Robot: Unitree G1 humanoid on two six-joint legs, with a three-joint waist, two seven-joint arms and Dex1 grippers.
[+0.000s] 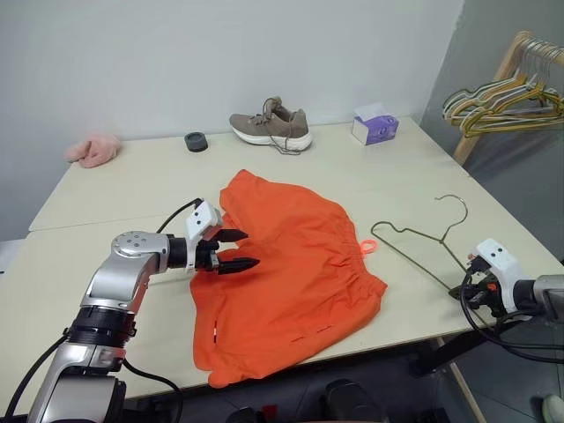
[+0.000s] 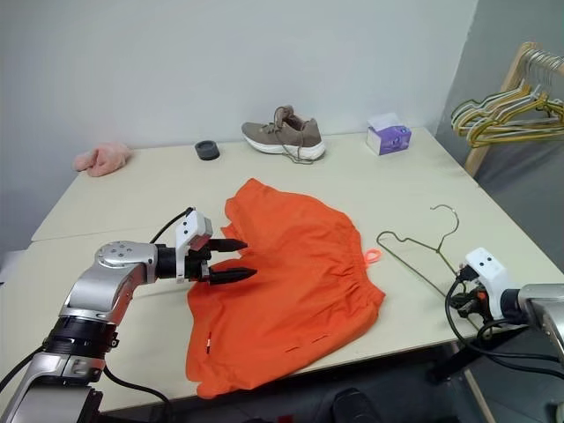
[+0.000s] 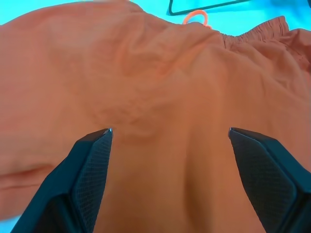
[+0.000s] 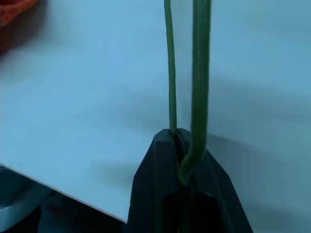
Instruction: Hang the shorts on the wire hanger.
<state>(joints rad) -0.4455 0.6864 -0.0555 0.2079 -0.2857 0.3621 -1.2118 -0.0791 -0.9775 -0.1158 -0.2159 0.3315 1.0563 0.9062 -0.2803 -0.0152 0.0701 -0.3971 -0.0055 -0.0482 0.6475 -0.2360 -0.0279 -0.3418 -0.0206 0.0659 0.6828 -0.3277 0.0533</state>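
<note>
the bright orange soft fabric shorts point(image 1: 286, 273) lie spread flat on the pale table point(image 1: 132, 176), their lower hem at the near edge and their gathered waistband toward the right. the thin olive-bronze wire hanger point(image 1: 423, 240) lies just right of them, its near corner at the table's near edge, pinched in the right pincer point(image 4: 187, 160), which is clamped tight on the wire. the left pincer point(image 1: 238, 249) hovers over the left part of the shorts, fingers spread wide, holding nothing. a brown shoe point(image 1: 271, 126), a purple box point(image 1: 375, 129) and a pink fluffy cloth point(image 1: 93, 149) sit along the far edge, well apart from the shorts.
</note>
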